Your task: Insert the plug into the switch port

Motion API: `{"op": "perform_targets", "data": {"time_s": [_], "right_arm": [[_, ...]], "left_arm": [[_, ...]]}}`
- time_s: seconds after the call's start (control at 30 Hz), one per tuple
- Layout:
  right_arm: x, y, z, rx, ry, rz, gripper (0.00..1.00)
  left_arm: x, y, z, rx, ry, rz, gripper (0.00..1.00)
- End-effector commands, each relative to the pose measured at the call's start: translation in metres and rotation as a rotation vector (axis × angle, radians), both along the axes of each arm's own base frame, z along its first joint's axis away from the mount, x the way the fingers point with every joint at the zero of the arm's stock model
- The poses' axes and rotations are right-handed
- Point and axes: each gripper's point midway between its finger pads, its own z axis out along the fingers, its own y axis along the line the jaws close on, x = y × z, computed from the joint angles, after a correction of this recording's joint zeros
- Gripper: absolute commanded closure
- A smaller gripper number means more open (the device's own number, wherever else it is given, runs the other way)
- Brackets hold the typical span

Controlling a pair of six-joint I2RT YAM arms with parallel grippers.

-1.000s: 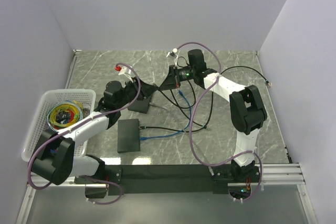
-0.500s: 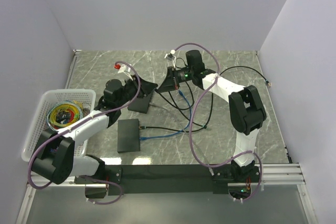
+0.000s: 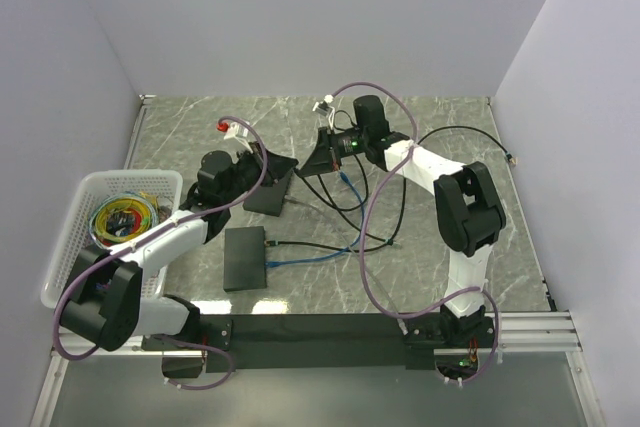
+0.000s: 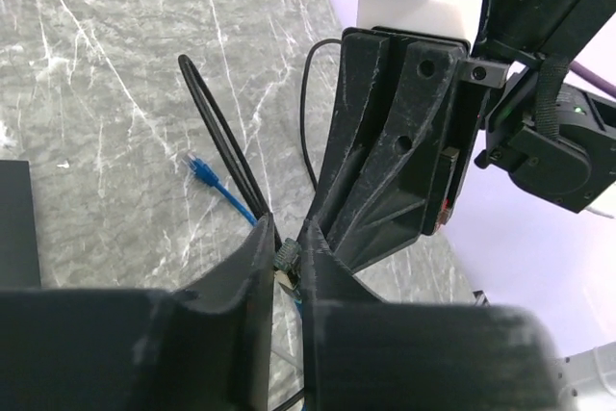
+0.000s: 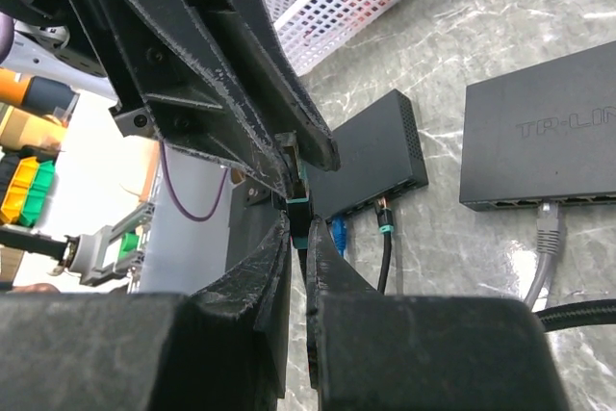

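My two grippers meet tip to tip above the far switch (image 3: 266,194). The left gripper (image 3: 285,163) (image 4: 287,247) is shut on the tip of a black plug with a teal band (image 4: 286,260). The right gripper (image 3: 308,161) (image 5: 298,228) is shut on the same plug's body (image 5: 299,207), its black cable trailing down between the fingers. In the right wrist view the far switch (image 5: 539,141) shows one grey cable plugged in. The near switch (image 3: 245,258) (image 5: 371,156) holds a blue and a black cable.
A loose blue plug (image 4: 198,166) lies on the marble table among black cable loops (image 3: 350,202). A white basket (image 3: 60,247) of coiled cables stands at the left. Purple arm cables arc over both arms. White walls close in the table.
The left gripper has closed on the plug; the right wrist has shifted very slightly.
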Motion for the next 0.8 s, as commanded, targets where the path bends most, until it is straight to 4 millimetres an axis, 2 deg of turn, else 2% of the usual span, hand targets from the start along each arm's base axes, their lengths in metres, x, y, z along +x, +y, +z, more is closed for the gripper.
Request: {"op": "perform_targets", "data": {"time_s": [0.0, 0.03, 0.07, 0.1, 0.13, 0.17, 0.2, 0.23, 0.27, 0.3, 0.33, 0.37, 0.4, 0.43, 0.47, 0.6, 0.77], "right_arm": [[0.008, 0.006, 0.004, 0.007, -0.037, -0.024, 0.92], [0.020, 0.004, -0.003, -0.065, -0.040, -0.117, 0.82], [0.027, 0.002, -0.008, -0.125, -0.057, -0.173, 0.62], [0.040, 0.000, -0.004, -0.178, -0.108, -0.248, 0.57], [0.048, -0.007, 0.003, -0.223, -0.178, -0.312, 0.52], [0.064, -0.019, -0.006, -0.333, -0.212, -0.442, 0.47], [0.069, -0.025, -0.002, -0.361, -0.240, -0.490, 0.46], [0.070, -0.032, 0.011, -0.373, -0.280, -0.532, 0.45], [0.083, -0.045, 0.014, -0.422, -0.320, -0.642, 0.45], [0.078, -0.051, 0.023, -0.424, -0.354, -0.678, 0.45], [0.078, -0.052, 0.031, -0.409, -0.394, -0.701, 0.45], [0.072, -0.048, 0.035, -0.412, -0.429, -0.716, 0.45], [0.066, -0.047, 0.031, -0.425, -0.446, -0.719, 0.45], [0.061, -0.045, 0.040, -0.411, -0.494, -0.718, 0.45], [0.054, -0.039, 0.041, -0.410, -0.515, -0.705, 0.45], [0.033, -0.009, 0.032, -0.420, -0.551, -0.634, 0.45], [0.029, 0.010, 0.013, -0.438, -0.529, -0.570, 0.48]], "left_arm": [[-0.005, -0.007, 0.023, -0.018, -0.056, -0.029, 0.99], [0.000, -0.006, 0.027, -0.020, -0.042, -0.006, 1.00], [0.007, 0.003, 0.012, 0.016, 0.039, 0.063, 0.99], [0.011, 0.007, 0.004, 0.029, 0.103, 0.109, 0.99], [0.018, 0.011, 0.013, 0.030, 0.123, 0.151, 1.00], [0.017, 0.018, -0.005, 0.075, 0.213, 0.191, 0.99], [0.023, 0.026, -0.009, 0.077, 0.253, 0.258, 1.00], [0.026, 0.027, -0.004, 0.076, 0.265, 0.277, 1.00], [0.023, 0.031, -0.014, 0.097, 0.313, 0.292, 0.99], [0.026, 0.031, -0.009, 0.084, 0.318, 0.309, 1.00], [0.025, 0.031, -0.013, 0.090, 0.343, 0.312, 1.00], [0.025, 0.031, -0.016, 0.090, 0.360, 0.317, 0.99], [0.023, 0.032, -0.018, 0.082, 0.386, 0.324, 1.00], [0.024, 0.031, -0.018, 0.076, 0.396, 0.326, 1.00], [0.023, 0.031, -0.019, 0.072, 0.404, 0.328, 1.00], [0.023, 0.028, -0.020, 0.052, 0.409, 0.320, 0.99], [0.022, 0.026, -0.023, 0.046, 0.416, 0.310, 1.00]]}}
